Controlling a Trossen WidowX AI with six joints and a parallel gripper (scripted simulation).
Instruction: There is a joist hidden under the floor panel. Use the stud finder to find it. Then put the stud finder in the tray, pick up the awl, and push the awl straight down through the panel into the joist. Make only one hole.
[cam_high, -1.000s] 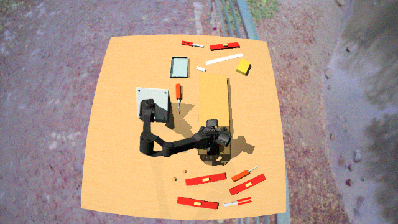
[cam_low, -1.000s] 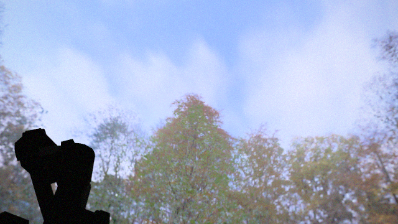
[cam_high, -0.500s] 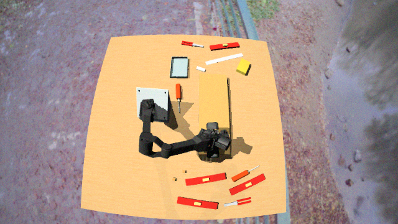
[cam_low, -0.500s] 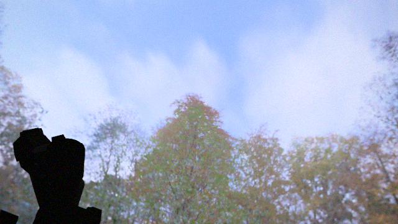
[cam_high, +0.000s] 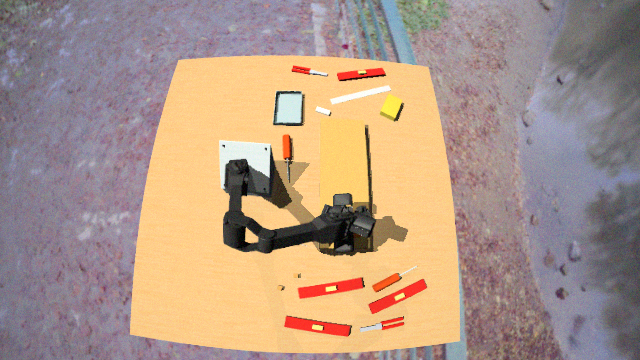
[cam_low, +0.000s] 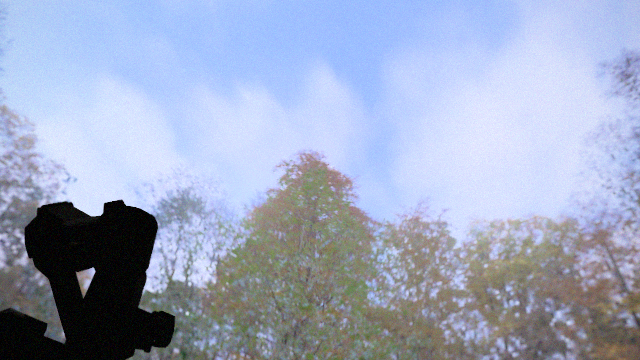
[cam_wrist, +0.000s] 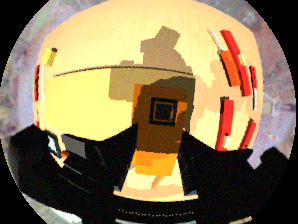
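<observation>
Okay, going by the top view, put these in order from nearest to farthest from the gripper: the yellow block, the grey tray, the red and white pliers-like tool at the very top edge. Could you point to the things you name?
1. Grey tray (cam_high: 289, 108): beyond the floor panel's far left corner; too close to call against the yellow block (cam_high: 391, 107) (cam_wrist: 50, 56), off its far right corner.
2. Pliers-like tool (cam_high: 310, 71): top edge, farthest.

Red levels (cam_high: 331, 288) (cam_wrist: 226, 120) near table edge; yellow block (cam_high: 391, 107) (cam_wrist: 50, 56) (stubby thing) beside white strip (cam_high: 360, 95).
</observation>
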